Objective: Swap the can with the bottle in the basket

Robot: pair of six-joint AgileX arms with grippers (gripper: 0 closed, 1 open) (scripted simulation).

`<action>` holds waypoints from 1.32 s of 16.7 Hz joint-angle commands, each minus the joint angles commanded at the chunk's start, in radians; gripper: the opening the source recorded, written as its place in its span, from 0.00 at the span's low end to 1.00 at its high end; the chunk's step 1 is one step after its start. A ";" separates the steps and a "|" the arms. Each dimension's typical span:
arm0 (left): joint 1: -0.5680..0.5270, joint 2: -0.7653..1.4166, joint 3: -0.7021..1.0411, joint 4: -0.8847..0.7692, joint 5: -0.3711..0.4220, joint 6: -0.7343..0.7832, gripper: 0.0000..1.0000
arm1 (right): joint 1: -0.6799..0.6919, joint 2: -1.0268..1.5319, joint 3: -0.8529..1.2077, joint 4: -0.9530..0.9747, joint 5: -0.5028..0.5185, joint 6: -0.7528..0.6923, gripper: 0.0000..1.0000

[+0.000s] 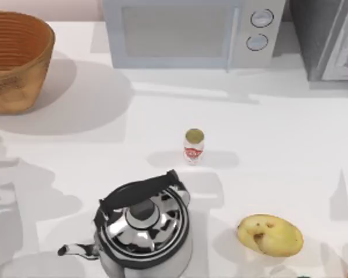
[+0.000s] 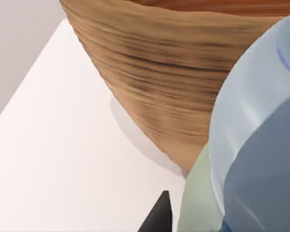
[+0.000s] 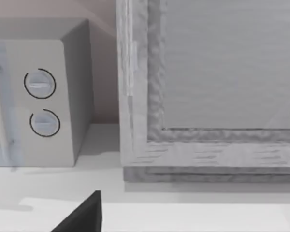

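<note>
- The basket (image 1: 14,61) stands at the far-left back of the counter (image 1: 278,133). Its interior is only partly visible from above.
- The left tool (image 2: 158,217) is low, just beside the basket's ribbed outer wall (image 2: 154,92), below the rim. Whether it is apart or together cannot be told.
- A pale blue rounded body (image 2: 261,145) sits close against the left wrist camera. It cannot be told whether this is the can, or whether the tool holds it.
- Judgement: the step in hand concerns the basket. To do it well, raise the left tool clear of the rim before crossing inward. Descend over the middle of the bowl, not along the wall. A sideways push on the wall would likely slide or tip the basket.
- The kettle (image 1: 144,229) stands at the front, left of centre, handle up. Keep any low path away from it.
- The bottle (image 1: 194,146) stands upright on the counter near the middle, outside the basket and apart from every other item. Open space surrounds it, so a straight descent from above should suit.
- The microwave (image 1: 188,32) stands at the back centre, its dials (image 3: 40,83) toward the right.
- The potato (image 1: 269,234) lies at the front right, well apart from the bottle.
- The right tool (image 3: 82,217) faces the microwave's dial end and a grey framed panel (image 3: 222,72). Its state cannot be told, and it appears idle.
</note>
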 joint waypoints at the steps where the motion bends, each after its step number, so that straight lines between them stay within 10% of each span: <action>1: 0.028 -0.035 0.056 -0.059 -0.004 0.012 0.00 | 0.000 0.000 0.000 0.000 0.000 0.000 1.00; 12: -0.046 -0.115 0.816 -0.828 -0.038 -0.014 0.00 | 0.000 0.000 0.000 0.000 0.000 0.000 1.00; 22: -0.174 -0.069 0.911 -1.009 -0.036 -0.073 0.00 | 0.000 0.000 0.000 0.000 0.000 0.000 1.00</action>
